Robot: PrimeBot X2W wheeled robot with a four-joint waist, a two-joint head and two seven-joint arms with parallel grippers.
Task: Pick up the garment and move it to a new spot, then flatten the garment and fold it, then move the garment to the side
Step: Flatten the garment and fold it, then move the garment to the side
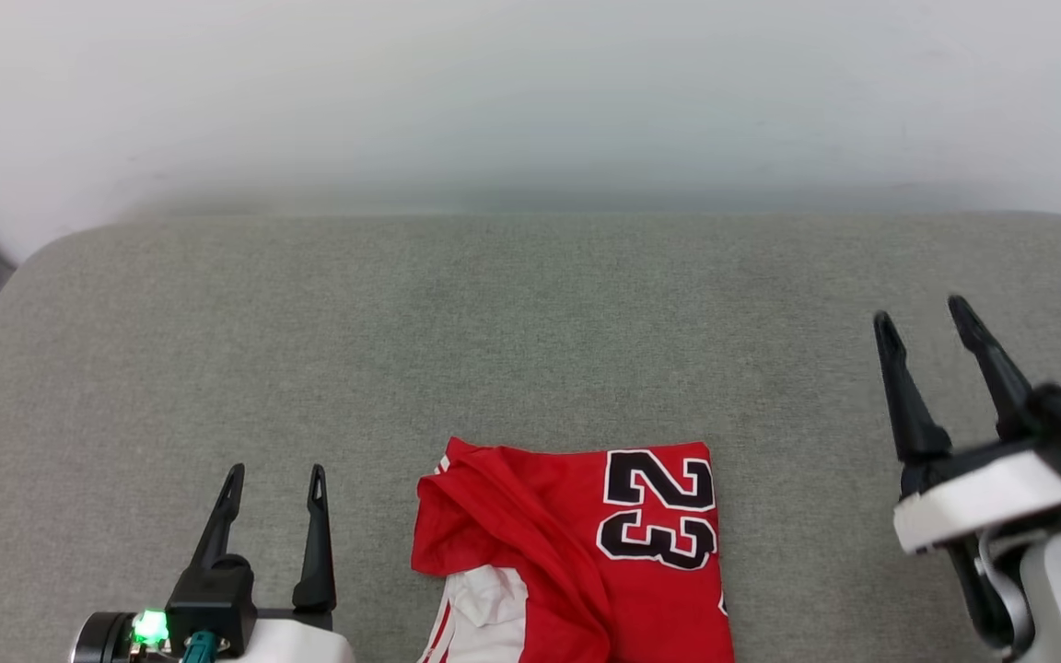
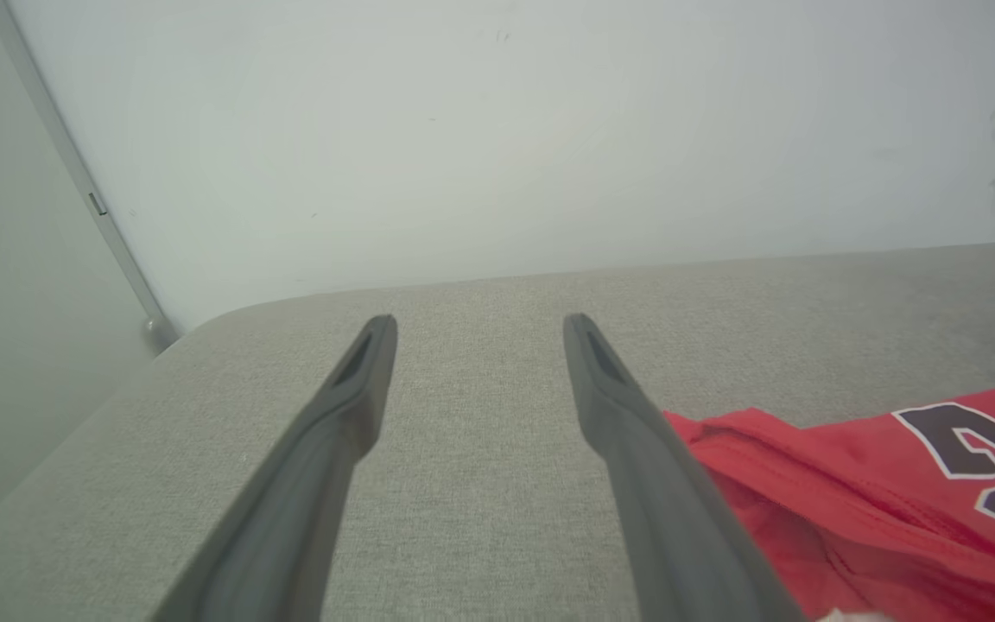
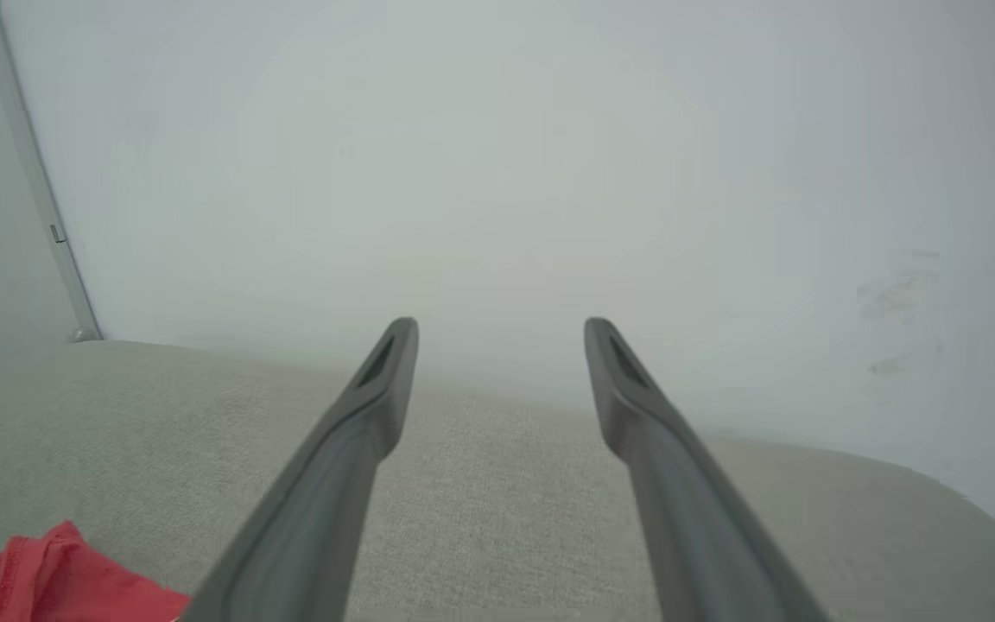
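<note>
The garment (image 1: 641, 552), a red shirt with black white-outlined "23" and a white striped sleeve showing at its lower left, lies folded at the near middle of the grey cushion (image 1: 530, 322). My left gripper (image 1: 274, 483) stands open to its left, apart from it, nothing between its fingers. My right gripper (image 1: 922, 318) is open, raised to the right of the garment, holding nothing. In the left wrist view the garment (image 2: 877, 484) lies right of the open left gripper (image 2: 478, 324). The right wrist view shows a red corner of the garment (image 3: 40, 579) at lower left, away from the open right gripper (image 3: 502, 326).
The grey fabric cushion has rounded far corners and ends against a pale wall (image 1: 530, 92). A grey vertical strip (image 2: 109, 225) runs down the wall at the far left corner. Bare cushion stretches beyond and on both sides of the garment.
</note>
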